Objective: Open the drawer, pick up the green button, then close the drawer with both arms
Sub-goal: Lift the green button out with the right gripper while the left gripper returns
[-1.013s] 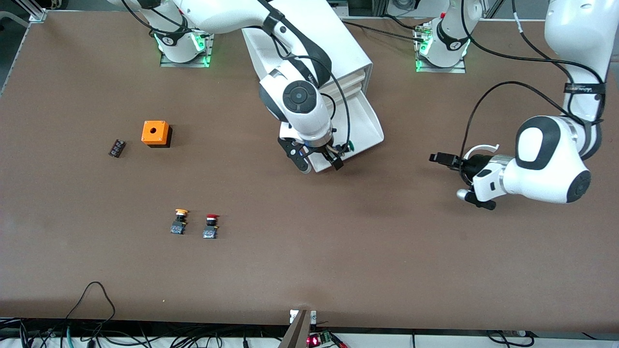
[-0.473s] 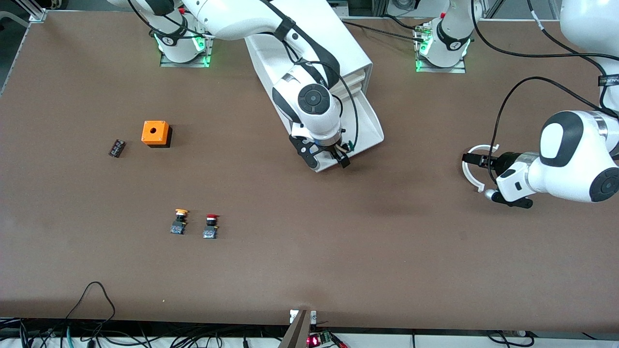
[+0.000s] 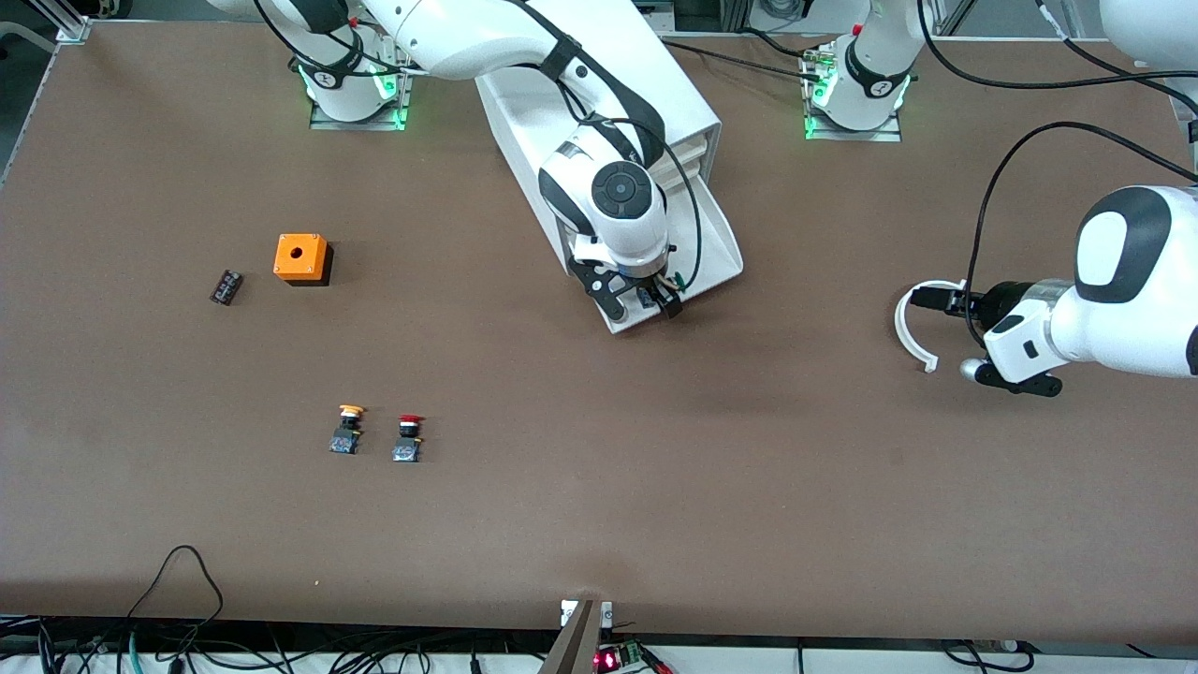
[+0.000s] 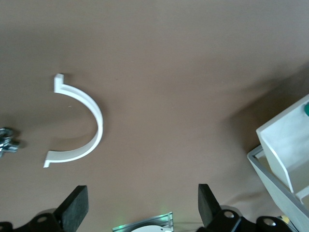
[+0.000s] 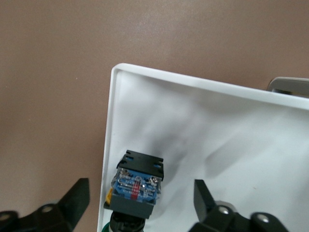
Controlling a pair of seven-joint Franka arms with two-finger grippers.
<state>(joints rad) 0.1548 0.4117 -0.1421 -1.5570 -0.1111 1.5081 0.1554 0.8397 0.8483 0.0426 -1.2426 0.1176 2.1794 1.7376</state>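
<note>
The lowest drawer [image 3: 719, 241] of the white cabinet [image 3: 655, 84] is pulled out. The green button [image 5: 137, 186] lies on its side in the drawer [image 5: 217, 125] by a front corner, grey base up, its green cap barely showing. My right gripper [image 3: 646, 300] hangs over that corner, open, with the button between its fingers [image 5: 77, 200] but untouched; the right wrist view shows this gripper [image 5: 140, 205]. My left gripper [image 3: 922, 298] is open and empty over the table toward the left arm's end, also seen in the left wrist view [image 4: 140, 208].
A white half ring [image 3: 906, 328] lies on the table by my left gripper, also in the left wrist view [image 4: 79, 121]. An orange box [image 3: 301, 257], a small black part [image 3: 226, 286], an orange-capped button [image 3: 347, 428] and a red-capped button [image 3: 408, 439] stand toward the right arm's end.
My right gripper has moved in over the drawer's front corner and lower. My left arm has drawn back toward its end of the table, and the half ring still lies on the table.
</note>
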